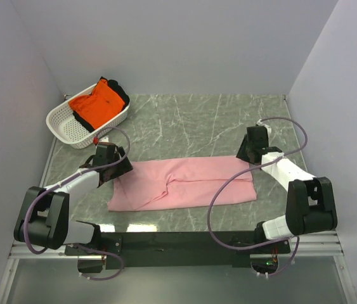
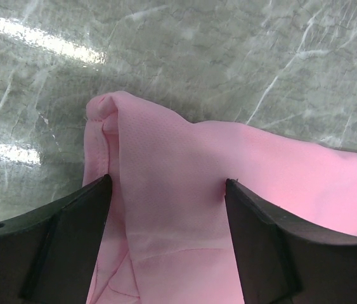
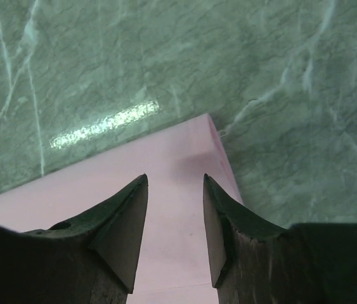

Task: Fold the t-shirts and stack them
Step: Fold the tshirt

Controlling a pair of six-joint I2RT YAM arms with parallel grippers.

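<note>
A: Pincer states?
B: Both open: left pincer [image 2: 168, 187] stands wide, astride the pink t-shirt's [image 1: 184, 183] bunched left corner; right pincer [image 3: 175, 183] narrower, empty, above its right corner.
A: T-shirt locations?
B: Pink lies flat on the table [image 1: 197, 120]; orange t-shirt [image 1: 97, 104] sits in the basket [image 1: 64, 126].

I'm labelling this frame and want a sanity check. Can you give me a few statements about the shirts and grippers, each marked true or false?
1. The pink t-shirt lies on the table. True.
2. The orange t-shirt is stacked on the pink one. False: it sits in the white basket.
3. The left gripper has its jaws apart over pink fabric. True.
4. The right gripper is above the basket. False: it is over a corner of the pink t-shirt.
</note>
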